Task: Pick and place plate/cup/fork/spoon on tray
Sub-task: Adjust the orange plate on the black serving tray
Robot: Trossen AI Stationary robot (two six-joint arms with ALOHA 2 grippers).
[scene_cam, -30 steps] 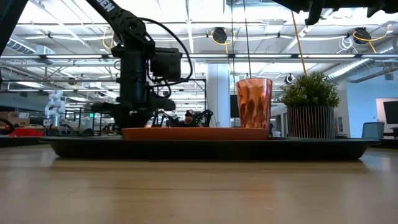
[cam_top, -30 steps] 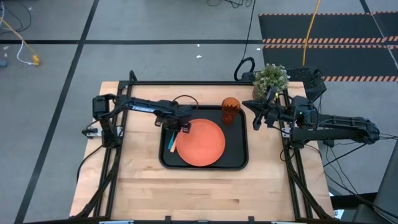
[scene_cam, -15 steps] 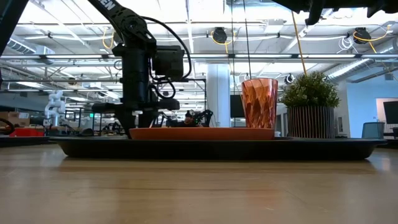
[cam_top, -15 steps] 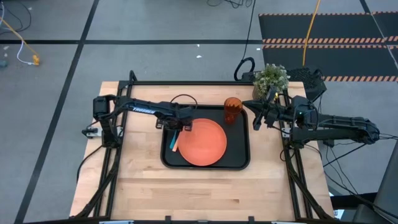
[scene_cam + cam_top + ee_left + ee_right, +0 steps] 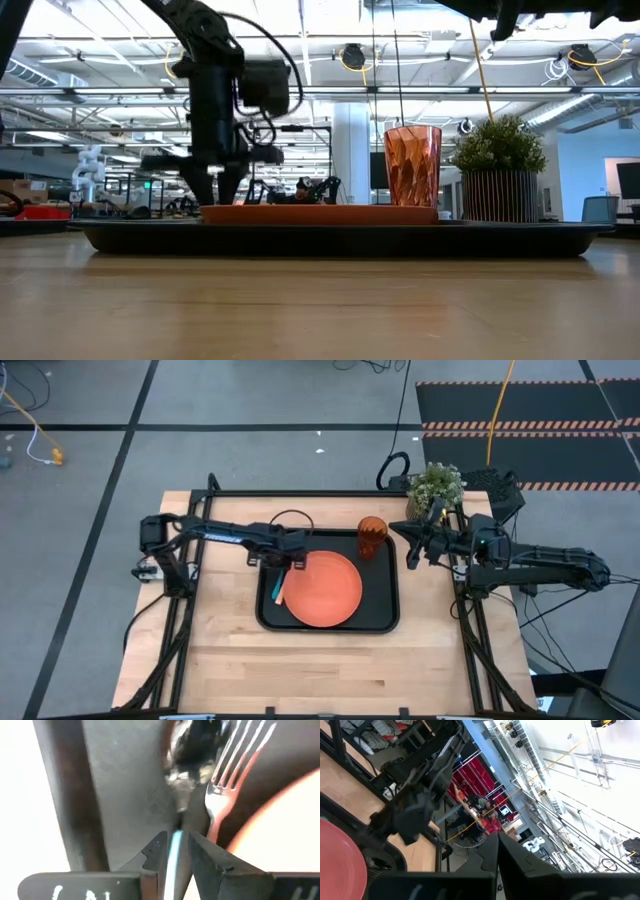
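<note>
The black tray (image 5: 330, 628) lies mid-table. On it are the orange plate (image 5: 325, 590) and, at its far right corner, the upright amber cup (image 5: 372, 532). The tan-handled fork (image 5: 220, 800) and blue-handled spoon (image 5: 175, 852) lie side by side on the tray floor, left of the plate. My left gripper (image 5: 177, 840) points straight down just above the spoon. It is slightly open, and the blue handle shows through the gap. My right gripper (image 5: 410, 555) hangs shut, raised off the tray's right edge.
A potted green plant (image 5: 435, 485) stands at the table's far right corner, behind my right arm. Bare wood lies between the tray and the table's near edge. The low view shows the tray's rim (image 5: 330, 238) and the cup (image 5: 412, 165) standing beyond the plate.
My left gripper has risen a little off the tray's left side and rolled slightly about its downward axis. The spoon and fork stay lying on the tray.
</note>
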